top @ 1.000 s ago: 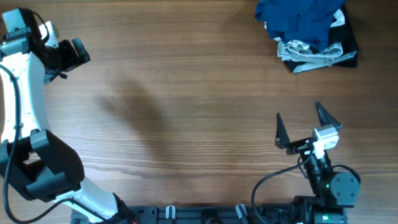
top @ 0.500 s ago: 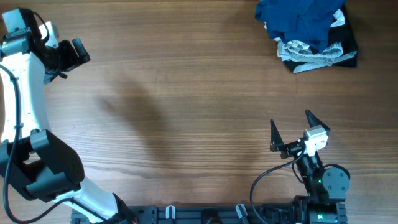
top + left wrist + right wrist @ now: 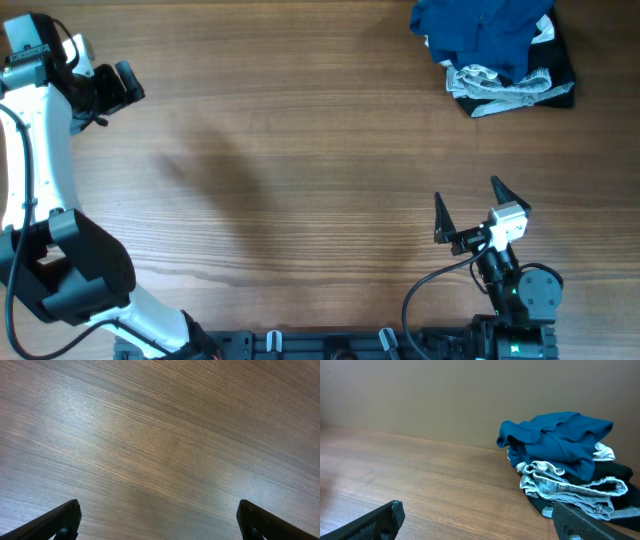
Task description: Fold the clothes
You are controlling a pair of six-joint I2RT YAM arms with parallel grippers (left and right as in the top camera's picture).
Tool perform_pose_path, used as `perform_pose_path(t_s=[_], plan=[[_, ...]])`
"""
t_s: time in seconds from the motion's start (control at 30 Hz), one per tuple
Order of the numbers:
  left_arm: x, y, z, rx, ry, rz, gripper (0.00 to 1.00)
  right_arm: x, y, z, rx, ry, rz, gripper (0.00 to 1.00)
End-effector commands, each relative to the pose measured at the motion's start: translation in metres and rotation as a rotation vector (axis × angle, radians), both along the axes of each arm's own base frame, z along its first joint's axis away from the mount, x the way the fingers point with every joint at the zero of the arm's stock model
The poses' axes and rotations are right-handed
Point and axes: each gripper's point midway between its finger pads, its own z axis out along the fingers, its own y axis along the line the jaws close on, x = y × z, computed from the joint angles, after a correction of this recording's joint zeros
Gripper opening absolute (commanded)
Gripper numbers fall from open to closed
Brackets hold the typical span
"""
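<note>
Where the overhead view reaches the far right corner of the table point(image 3: 300, 150), the clothes point(image 3: 480, 35) lie in a heap. They are one deep-blue, plain, wrinkled soft garment, bunched on top of a small pile, with the upper edge cut off by the frame. Under it show a white garment point(image 3: 495, 85) with dark markings and a black garment point(image 3: 562, 88); I cannot make out how either is folded. My right pincer point(image 3: 468, 195) sits toward the near edge, well apart from the pile, its two fingers spread and grasping nothing. My left pincer point(image 3: 125, 85) is at the far left, only a dark block from above, so here I cannot tell its spread.

Through the left wrist camera I see wood grain, with my two fingertips point(image 3: 60, 522) poking in at the bottom corners, wide apart and released. The rest of each finger is cut off.

Through the right wrist camera the blue garment sits at the right, crumpled and draped over the pale one with its gathered, banded edge. Black cloth lies beneath, on the table. The pile's right side runs out of frame. My fingertips stand wide apart at the lower corners, released, with the pile well ahead of them.
</note>
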Motion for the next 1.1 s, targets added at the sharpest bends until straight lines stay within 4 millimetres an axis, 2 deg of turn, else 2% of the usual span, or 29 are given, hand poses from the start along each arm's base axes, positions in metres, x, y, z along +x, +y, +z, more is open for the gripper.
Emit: perform_pose_path(t_s=[0.0,0.03,0.07,0.13,0.2,0.27,0.33,0.43,0.53,0.63,0.8,0.93,1.07], plan=[[-0.015,-0.002,0.063,0.092,-0.118,0.009,1.0,-0.002,0.003,0.003,0.009,-0.011,0.02,1.0],[-0.018,-0.007,0.08,0.106,-0.162,0.001,1.0,-0.002,0.003,0.003,0.009,-0.011,0.02,1.0],[-0.023,-0.018,0.111,0.139,-0.266,-0.017,1.0,-0.002,0.003,0.003,0.01,-0.011,0.02,1.0],[-0.038,-0.04,0.156,0.199,-0.472,-0.05,1.0,-0.002,0.003,0.003,0.009,-0.011,0.019,1.0],[-0.064,-0.064,0.171,0.221,-0.602,-0.089,1.0,-0.002,0.003,0.003,0.009,-0.011,0.02,1.0],[-0.092,-0.081,0.172,0.237,-0.735,-0.107,1.0,-0.002,0.003,0.003,0.009,-0.011,0.02,1.0],[-0.122,-0.088,0.154,0.223,-0.854,-0.072,1.0,-0.002,0.003,0.003,0.009,-0.011,0.02,1.0],[-0.153,-0.095,0.112,0.226,-0.996,-0.066,1.0,-0.002,0.003,0.003,0.009,-0.011,0.02,1.0],[-0.164,-0.103,0.073,0.22,-1.062,-0.093,1.0,-0.002,0.003,0.003,0.009,-0.011,0.02,1.0],[-0.167,-0.104,0.044,0.225,-1.097,-0.096,1.0,-0.002,0.003,0.003,0.009,-0.011,0.02,1.0],[-0.172,-0.105,0.025,0.24,-1.167,-0.098,1.0,-0.002,0.003,0.003,0.009,-0.011,0.02,1.0],[-0.177,-0.106,-0.004,0.219,-1.073,-0.098,1.0,-0.002,0.003,0.003,0.009,-0.011,0.02,1.0],[-0.177,-0.104,-0.007,0.223,-1.06,-0.089,1.0,-0.002,0.003,0.003,0.009,-0.011,0.019,1.0]])
